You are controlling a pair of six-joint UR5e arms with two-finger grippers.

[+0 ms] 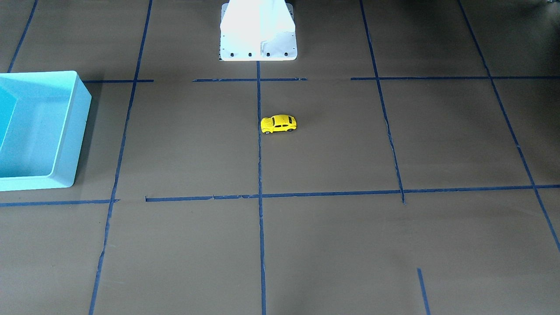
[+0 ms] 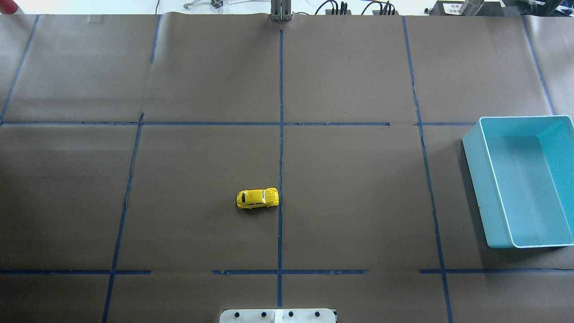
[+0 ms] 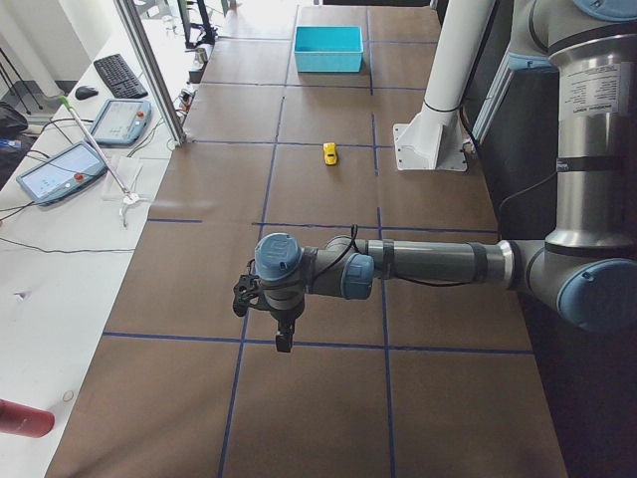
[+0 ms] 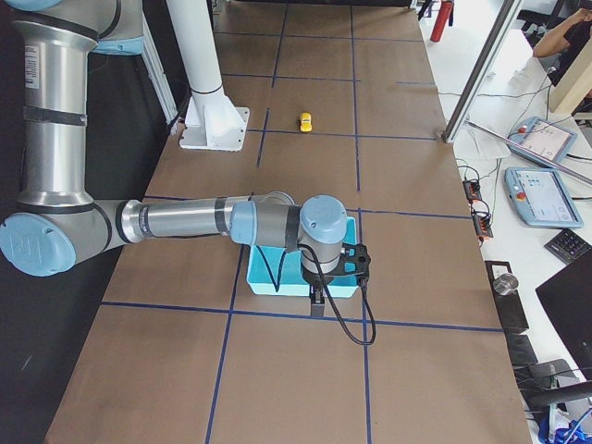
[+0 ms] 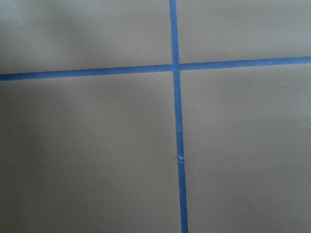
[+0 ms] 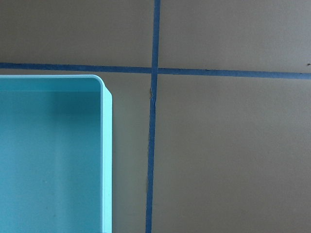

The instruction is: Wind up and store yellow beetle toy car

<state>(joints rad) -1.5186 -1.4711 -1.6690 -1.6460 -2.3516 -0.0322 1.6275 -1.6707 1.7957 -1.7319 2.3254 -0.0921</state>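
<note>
The yellow beetle toy car (image 1: 278, 124) (image 2: 257, 198) stands on its wheels on the brown table near the centre, just beside a blue tape line, with nothing touching it. It shows small in the side views (image 3: 329, 153) (image 4: 305, 121). The left gripper (image 3: 283, 339) hangs over the table's left end, far from the car; I cannot tell whether it is open or shut. The right gripper (image 4: 317, 301) hangs by the turquoise bin (image 2: 475, 170) (image 6: 104, 145); its state also cannot be told. Neither wrist view shows fingers.
The turquoise bin (image 1: 83, 100) (image 3: 327, 48) looks empty and sits at the robot's right end. The white robot base (image 1: 258, 39) (image 2: 278, 315) stands close behind the car. Control tablets (image 3: 60, 169) and a metal post (image 3: 149, 70) line the operators' side.
</note>
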